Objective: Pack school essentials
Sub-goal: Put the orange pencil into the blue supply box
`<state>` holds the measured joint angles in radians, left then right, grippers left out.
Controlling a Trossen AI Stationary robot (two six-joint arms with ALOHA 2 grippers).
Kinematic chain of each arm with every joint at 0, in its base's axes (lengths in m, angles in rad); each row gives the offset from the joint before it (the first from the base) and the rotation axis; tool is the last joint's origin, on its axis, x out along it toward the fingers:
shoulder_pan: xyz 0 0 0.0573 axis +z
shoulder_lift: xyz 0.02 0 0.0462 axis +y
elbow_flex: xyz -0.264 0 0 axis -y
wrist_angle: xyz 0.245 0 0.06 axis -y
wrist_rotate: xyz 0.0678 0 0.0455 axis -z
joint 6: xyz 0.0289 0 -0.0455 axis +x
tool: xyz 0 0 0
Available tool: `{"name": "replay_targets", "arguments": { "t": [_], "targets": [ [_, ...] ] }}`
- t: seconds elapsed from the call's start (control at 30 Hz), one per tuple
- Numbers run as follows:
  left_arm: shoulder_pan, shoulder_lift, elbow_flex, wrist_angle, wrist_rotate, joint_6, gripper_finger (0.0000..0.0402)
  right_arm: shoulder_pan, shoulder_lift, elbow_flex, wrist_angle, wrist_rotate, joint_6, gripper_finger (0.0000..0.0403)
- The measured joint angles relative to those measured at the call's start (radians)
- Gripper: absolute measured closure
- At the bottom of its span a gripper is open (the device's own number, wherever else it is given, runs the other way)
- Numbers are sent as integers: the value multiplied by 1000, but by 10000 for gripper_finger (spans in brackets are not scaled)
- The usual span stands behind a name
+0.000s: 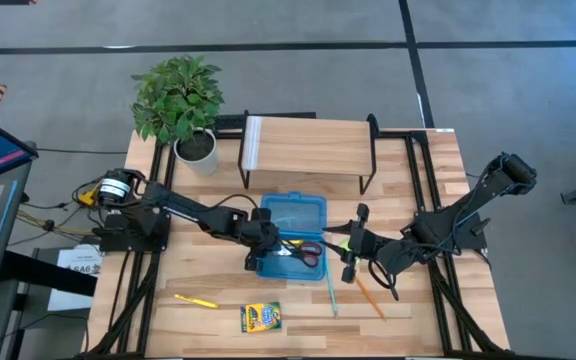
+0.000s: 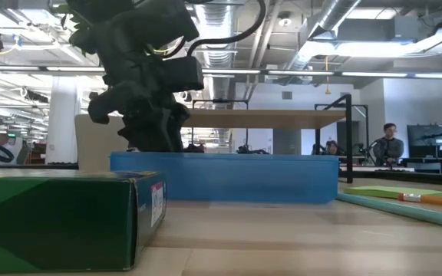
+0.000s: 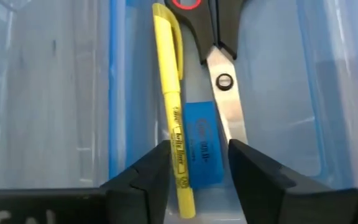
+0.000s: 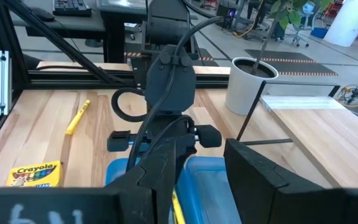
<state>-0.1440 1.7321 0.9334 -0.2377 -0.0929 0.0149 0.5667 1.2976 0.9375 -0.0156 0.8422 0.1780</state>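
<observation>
The blue translucent case (image 1: 290, 232) lies open mid-table. Inside it lie red-handled scissors (image 3: 219, 62), a yellow highlighter (image 3: 176, 124) and a small blue eraser (image 3: 204, 143). My left gripper (image 3: 199, 152) stands open in the case's left part (image 1: 268, 245), pointing steeply down. Its fingers stand on either side of the highlighter's end and the eraser. My right gripper (image 1: 350, 250) hangs open just right of the case, above a lime-green sticky-note pad (image 2: 382, 192) that lies flat on the table. Nothing shows between its fingers (image 4: 199, 155).
A crayon box (image 1: 260, 318) and a yellow marker (image 1: 196, 300) lie near the front edge. A teal pencil (image 1: 331, 293) and an orange pencil (image 1: 370, 297) lie right of them. A wooden shelf (image 1: 308, 148) and a potted plant (image 1: 180, 100) stand at the back.
</observation>
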Motion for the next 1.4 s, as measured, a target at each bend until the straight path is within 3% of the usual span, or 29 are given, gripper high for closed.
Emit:
{"name": "replay_targets", "arguments": {
  "t": [0.23,0.4,0.9,1.27,1.4],
  "targets": [
    [-7,-26,76,-170,-23,0,226,0,0,0,-7,0,-1,241],
    [-49,-145,83,-154,-24,1,227,0,0,0,-24,0,3,241],
    [-154,-583,-229,278,-26,-6,228,-8,0,0,-36,-2,8,241],
    [-169,-642,-335,429,-62,-19,228,-40,0,2,-40,-6,41,241],
    [-183,-642,-335,431,-62,3,228,-41,0,48,-141,-84,121,241]
  ]
}}
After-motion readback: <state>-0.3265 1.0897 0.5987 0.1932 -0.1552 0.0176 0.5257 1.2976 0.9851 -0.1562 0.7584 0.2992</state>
